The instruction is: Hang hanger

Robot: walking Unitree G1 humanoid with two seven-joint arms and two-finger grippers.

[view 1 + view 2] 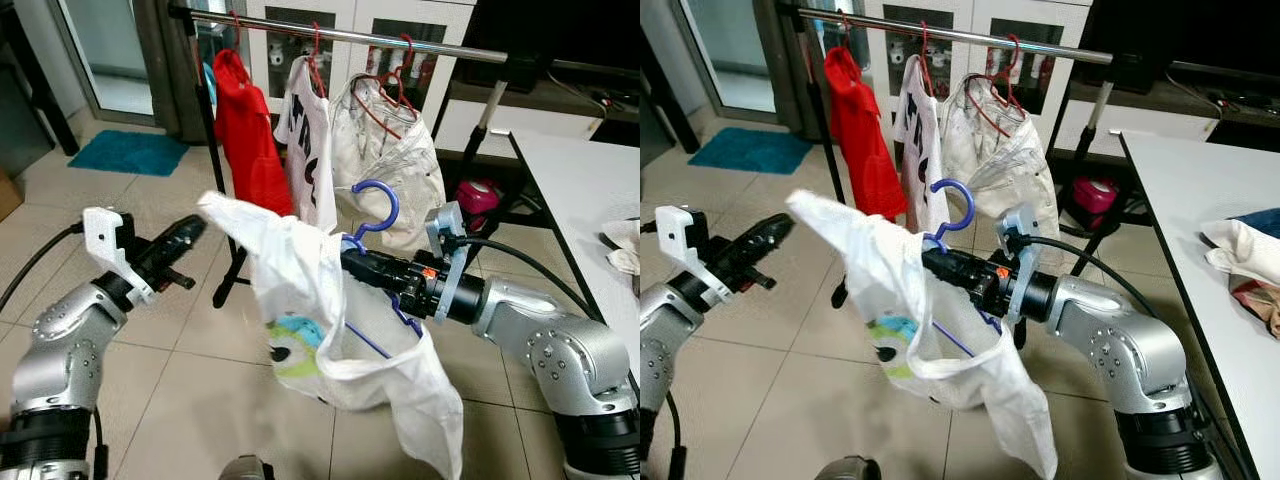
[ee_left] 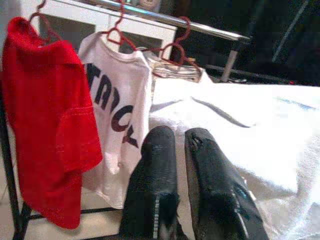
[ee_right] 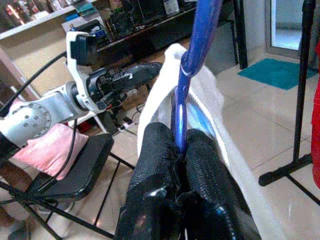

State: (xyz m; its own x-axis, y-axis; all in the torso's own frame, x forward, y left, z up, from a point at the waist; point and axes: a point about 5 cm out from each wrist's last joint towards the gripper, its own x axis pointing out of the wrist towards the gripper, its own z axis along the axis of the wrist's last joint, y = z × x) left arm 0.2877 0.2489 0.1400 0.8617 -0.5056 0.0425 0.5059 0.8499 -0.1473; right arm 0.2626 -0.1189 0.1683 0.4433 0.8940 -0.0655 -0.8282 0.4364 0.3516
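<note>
My right gripper (image 1: pixel 350 262) is shut on a blue hanger (image 1: pixel 378 212) that carries a white shirt (image 1: pixel 310 310) with a coloured print; its hook points up, below and in front of the metal clothes rail (image 1: pixel 400 42). The hanger's blue stem (image 3: pixel 187 85) runs up between the black fingers (image 3: pixel 157 150) in the right wrist view. My left gripper (image 1: pixel 190 232) is slightly open and holds nothing, just left of the white shirt's raised shoulder. On the rail hang a red shirt (image 1: pixel 245 135), a white lettered shirt (image 1: pixel 308 150) and a pale garment (image 1: pixel 390 160) on red hangers.
The rail's black stand pole (image 1: pixel 212 150) reaches down to the tiled floor. A white table (image 1: pixel 1200 200) with folded cloths (image 1: pixel 1245 255) runs along the right. A teal mat (image 1: pixel 125 152) lies far left, and a pink object (image 1: pixel 478 198) sits behind the rack.
</note>
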